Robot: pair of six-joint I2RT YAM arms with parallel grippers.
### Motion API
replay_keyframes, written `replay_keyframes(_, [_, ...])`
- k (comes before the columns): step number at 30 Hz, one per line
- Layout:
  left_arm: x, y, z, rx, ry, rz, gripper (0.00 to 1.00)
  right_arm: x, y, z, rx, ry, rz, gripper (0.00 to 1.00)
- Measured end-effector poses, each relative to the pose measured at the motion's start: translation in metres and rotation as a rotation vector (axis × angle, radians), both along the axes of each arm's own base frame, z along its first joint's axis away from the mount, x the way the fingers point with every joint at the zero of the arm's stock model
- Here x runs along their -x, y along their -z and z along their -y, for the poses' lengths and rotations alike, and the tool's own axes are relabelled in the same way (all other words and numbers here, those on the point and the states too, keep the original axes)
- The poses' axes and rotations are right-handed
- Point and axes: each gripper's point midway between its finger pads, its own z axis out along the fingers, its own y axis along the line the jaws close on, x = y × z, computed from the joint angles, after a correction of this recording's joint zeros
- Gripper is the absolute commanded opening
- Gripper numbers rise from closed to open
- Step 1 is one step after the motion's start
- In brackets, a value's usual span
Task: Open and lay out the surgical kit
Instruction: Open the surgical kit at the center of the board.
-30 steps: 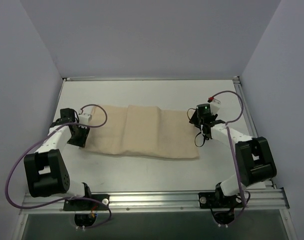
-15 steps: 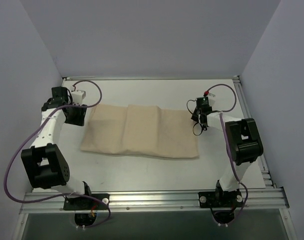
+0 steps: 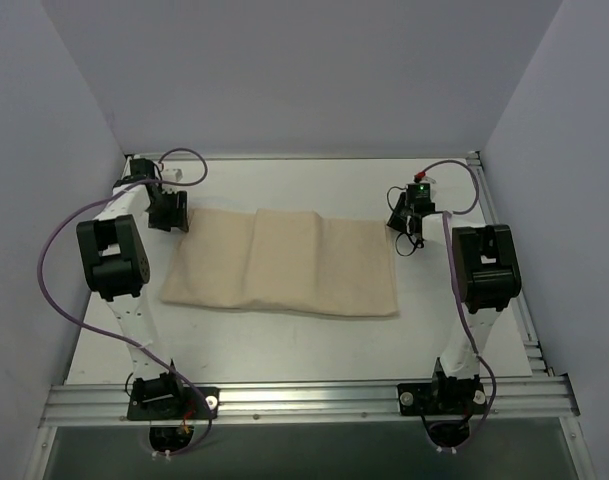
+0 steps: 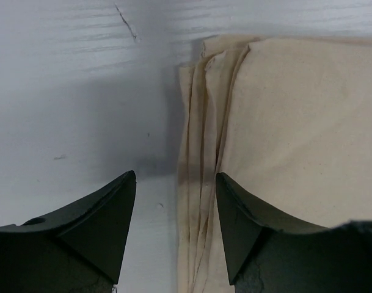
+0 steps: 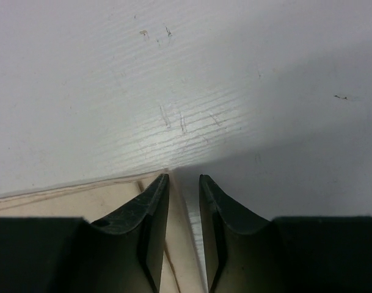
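The surgical kit is a folded beige cloth wrap (image 3: pixel 284 262) lying flat in the middle of the white table. The tray, instruments and packets are hidden. My left gripper (image 3: pixel 170 213) is at the wrap's far left corner. In the left wrist view it (image 4: pixel 175 178) is open, its jaws straddling the layered cloth edge (image 4: pixel 201 140). My right gripper (image 3: pixel 405 217) is at the wrap's far right corner. In the right wrist view it (image 5: pixel 183 178) has a narrow gap, with the cloth corner (image 5: pixel 176 244) lying between the fingers, not pinched.
Grey walls enclose the table on three sides. Metal rails run along the far edge (image 3: pixel 304 157) and right edge (image 3: pixel 504 240). Purple cables (image 3: pixel 59 250) loop off both arms. Bare table (image 3: pixel 284 340) lies in front of the wrap.
My left gripper has moved from the wrap's left side back to its far left corner. My right gripper has shifted slightly back and right to the far right corner. The wrap has not moved.
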Motion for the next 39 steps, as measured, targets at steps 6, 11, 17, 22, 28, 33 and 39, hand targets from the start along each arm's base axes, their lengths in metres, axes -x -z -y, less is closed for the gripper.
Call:
replay_keyframes(6, [-0.026,0.008,0.007,0.013,0.007,0.017,0.62,-0.005,0.001,-0.001,-0.031,-0.022,0.013,0.17])
replay_keyframes(11, [-0.044,0.009,0.010,0.024,0.005,0.042,0.53,-0.006,0.000,-0.006,-0.052,-0.041,0.016,0.21])
replay_keyframes(17, [-0.049,0.010,0.013,0.044,0.007,0.047,0.19,-0.005,-0.001,-0.008,-0.053,-0.066,0.010,0.22])
replay_keyframes(22, [-0.049,0.010,0.019,0.072,0.025,0.048,0.02,0.008,-0.002,-0.005,-0.038,-0.103,-0.035,0.23])
replay_keyframes(28, [-0.049,0.011,0.019,0.079,0.028,0.054,0.02,0.015,-0.001,-0.007,-0.034,-0.151,-0.060,0.25])
replay_keyframes(33, [-0.050,0.010,0.020,0.080,0.030,0.064,0.02,0.017,-0.001,-0.011,-0.050,-0.170,-0.061,0.26])
replay_keyframes(39, [-0.050,0.010,0.020,0.090,0.031,0.069,0.02,0.012,0.001,-0.016,-0.081,-0.192,-0.041,0.12])
